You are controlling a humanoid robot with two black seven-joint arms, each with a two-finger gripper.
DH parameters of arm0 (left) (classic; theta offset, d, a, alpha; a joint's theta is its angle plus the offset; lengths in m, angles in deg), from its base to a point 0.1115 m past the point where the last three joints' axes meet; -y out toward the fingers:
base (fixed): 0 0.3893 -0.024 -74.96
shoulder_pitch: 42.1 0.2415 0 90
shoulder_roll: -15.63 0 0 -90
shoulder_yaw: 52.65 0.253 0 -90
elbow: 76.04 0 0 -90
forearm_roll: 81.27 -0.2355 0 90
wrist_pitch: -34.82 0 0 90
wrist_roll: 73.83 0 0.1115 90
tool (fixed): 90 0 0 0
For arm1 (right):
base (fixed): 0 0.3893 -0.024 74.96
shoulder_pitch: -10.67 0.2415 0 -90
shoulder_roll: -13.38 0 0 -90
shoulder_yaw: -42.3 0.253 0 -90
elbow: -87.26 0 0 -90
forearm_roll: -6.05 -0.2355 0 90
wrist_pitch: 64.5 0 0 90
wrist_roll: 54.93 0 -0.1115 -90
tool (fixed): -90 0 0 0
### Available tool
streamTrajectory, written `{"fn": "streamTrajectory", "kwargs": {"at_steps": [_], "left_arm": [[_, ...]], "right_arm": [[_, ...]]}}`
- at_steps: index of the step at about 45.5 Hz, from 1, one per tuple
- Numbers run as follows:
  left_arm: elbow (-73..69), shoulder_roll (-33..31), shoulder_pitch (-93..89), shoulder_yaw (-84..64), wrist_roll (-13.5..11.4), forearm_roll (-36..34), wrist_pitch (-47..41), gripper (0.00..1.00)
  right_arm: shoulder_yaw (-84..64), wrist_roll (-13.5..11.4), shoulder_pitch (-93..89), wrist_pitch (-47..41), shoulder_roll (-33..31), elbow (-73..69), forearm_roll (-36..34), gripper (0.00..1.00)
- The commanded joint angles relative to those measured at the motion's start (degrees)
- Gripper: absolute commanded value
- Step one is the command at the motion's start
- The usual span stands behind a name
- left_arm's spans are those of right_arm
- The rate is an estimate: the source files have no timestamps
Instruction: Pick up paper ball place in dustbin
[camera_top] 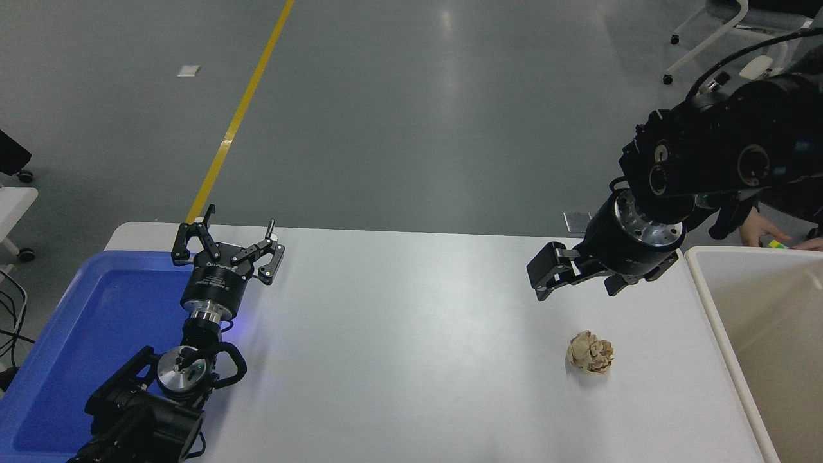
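Paper ball (590, 352), tan and beige and wrinkled, lies on the white counter (398, 334) toward our right side, resting free with nothing touching it. We see it near the dustbin (714, 302), whose thick cream-white rim and beige inner wall fill the right edge of the view, with a strip of bare counter between the two.

Our right hand (578, 286) hangs above the counter on the far side of the ball, apart from it and a little to its left. One finger block juts out to the left and another shows on the lower right of the wrist, so we read the fingers as spread apart with nothing between them. The right arm comes in from the right edge, its black joints high above the far corner of the dustbin.

Our left hand (226, 246) is parked at the lower left, over the far right corner of the blue tray (77, 360), pointing away from us with its fingers spread wide and holding nothing. The tray sits at the counter's left end.

Beyond the dustbin's far rim, a person's hand (759, 230) shows at the right edge beside a small brightly coloured object (779, 244); we cannot tell what that object is.
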Motion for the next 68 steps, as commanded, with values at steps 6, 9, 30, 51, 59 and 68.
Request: {"fn": "streamTrajectory", "kwargs": {"at_steps": [6,9,30,51,59,68], "left_arm": [[0.0,0.0,-0.03,0.0,0.02,0.0,0.0,0.99],[0.0,0.0,0.06,0.0,0.02,0.0,0.0,0.99],[0.0,0.0,0.06,0.0,-0.07,0.0,0.0,0.99],[0.0,0.0,0.06,0.0,0.02,0.0,0.0,0.99],[0.0,0.0,0.06,0.0,-0.07,0.0,0.0,0.99],[0.0,0.0,-0.03,0.0,-0.07,0.0,0.0,0.99]], "right_arm": [[-0.17,-0.01,-5.66,1.89,-5.14,4.0,5.3,1.0],[-0.17,-0.01,-7.59,3.29,-6.11,5.4,6.71,1.0],[4.05,-0.36,-35.09,19.73,-6.11,24.29,13.83,1.0],[9.94,-0.36,-52.51,21.75,-6.02,38.98,17.44,1.0],[11.87,-0.36,-53.47,21.49,-5.93,38.72,17.44,1.0],[13.45,-0.45,-53.74,21.22,-5.58,38.28,17.26,1.0]]}}
